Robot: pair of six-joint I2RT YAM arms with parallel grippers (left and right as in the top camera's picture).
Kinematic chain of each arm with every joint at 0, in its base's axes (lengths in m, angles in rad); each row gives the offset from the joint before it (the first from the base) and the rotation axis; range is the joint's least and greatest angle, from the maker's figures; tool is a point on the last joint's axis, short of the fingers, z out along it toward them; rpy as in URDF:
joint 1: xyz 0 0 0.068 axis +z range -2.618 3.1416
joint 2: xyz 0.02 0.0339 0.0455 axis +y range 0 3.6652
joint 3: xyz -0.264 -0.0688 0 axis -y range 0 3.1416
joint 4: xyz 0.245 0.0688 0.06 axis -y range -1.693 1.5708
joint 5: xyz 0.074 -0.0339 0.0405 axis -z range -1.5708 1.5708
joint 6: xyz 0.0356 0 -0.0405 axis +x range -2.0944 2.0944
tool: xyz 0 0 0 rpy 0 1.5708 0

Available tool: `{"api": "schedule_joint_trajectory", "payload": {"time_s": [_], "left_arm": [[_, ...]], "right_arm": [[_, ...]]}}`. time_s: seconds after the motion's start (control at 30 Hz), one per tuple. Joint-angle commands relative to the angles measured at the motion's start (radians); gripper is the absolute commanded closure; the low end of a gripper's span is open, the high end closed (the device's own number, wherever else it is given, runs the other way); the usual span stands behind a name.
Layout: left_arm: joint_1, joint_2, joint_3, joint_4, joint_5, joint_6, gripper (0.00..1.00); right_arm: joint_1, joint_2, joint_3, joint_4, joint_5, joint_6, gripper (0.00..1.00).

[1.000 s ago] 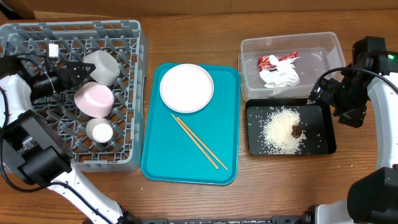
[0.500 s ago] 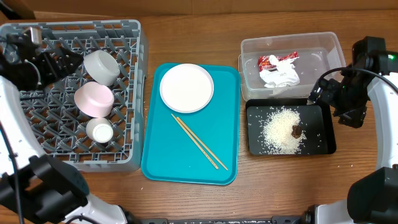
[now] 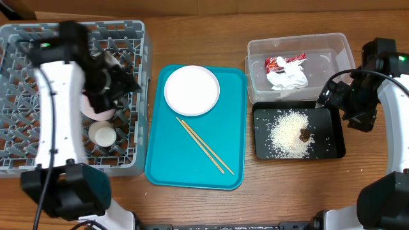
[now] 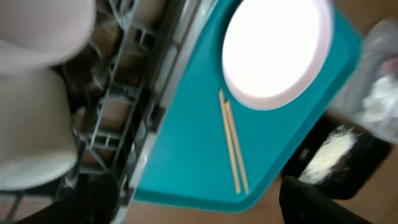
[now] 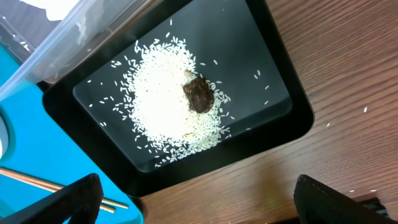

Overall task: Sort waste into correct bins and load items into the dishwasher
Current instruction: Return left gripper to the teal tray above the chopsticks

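The grey dish rack (image 3: 25,137) holds the pink bowl (image 3: 94,110) and the small white cup (image 3: 102,135); my left arm hides the pale bowl. My left gripper (image 3: 124,82) is open and empty over the rack's right side. In its wrist view (image 4: 205,205) it faces the white plate (image 4: 273,50) and the two chopsticks (image 4: 233,140). Plate (image 3: 192,89) and chopsticks (image 3: 204,145) lie on the teal tray (image 3: 166,166). The clear tub (image 3: 332,48) holds the red wrapper (image 3: 281,62) and napkin (image 3: 287,78). The black tray (image 3: 332,150) holds rice (image 3: 287,133) and a brown scrap (image 3: 305,134). My right gripper (image 3: 332,96) is open, empty, above the black tray (image 5: 273,130).
The rack's wall (image 4: 149,124) stands between my left gripper and the teal tray (image 4: 186,162). Bare wooden table (image 3: 192,32) lies behind the tray and to the right of the black tray. A few rice grains lie on the wood (image 5: 364,111).
My left arm has swung from the rack's upper middle to over its right side, by the teal tray. It now covers the pale bowl. The right arm has not moved.
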Motion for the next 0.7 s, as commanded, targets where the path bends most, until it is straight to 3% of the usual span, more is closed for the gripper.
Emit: {"api": "schedule_joint_trajectory", "payload": {"time_s": [0.0,0.17,0.3,0.43,0.67], "left_arm": [[-0.153,-0.044,0.002,-0.092,-0.226,-0.158,0.15],[-0.324,-0.147,-0.032,-0.166,-0.294,-0.253,0.15],[-0.446,-0.29,-0.136,-0.117,-0.364,-0.386,0.13],[-0.539,-0.407,-0.339,0.062,-0.373,-0.517,0.11],[-0.63,-0.316,-0.645,0.481,-0.336,-0.613,0.11]], "right_arm": [[0.0,-0.032,0.011,0.001,-0.001,-0.003,0.0],[0.0,-0.032,0.011,0.002,-0.001,-0.003,0.0],[0.0,-0.032,0.011,0.001,-0.001,-0.003,0.0],[0.0,-0.032,0.011,0.001,-0.001,-0.003,0.0],[0.0,-0.032,0.011,0.001,-0.001,-0.003,0.0]]}}
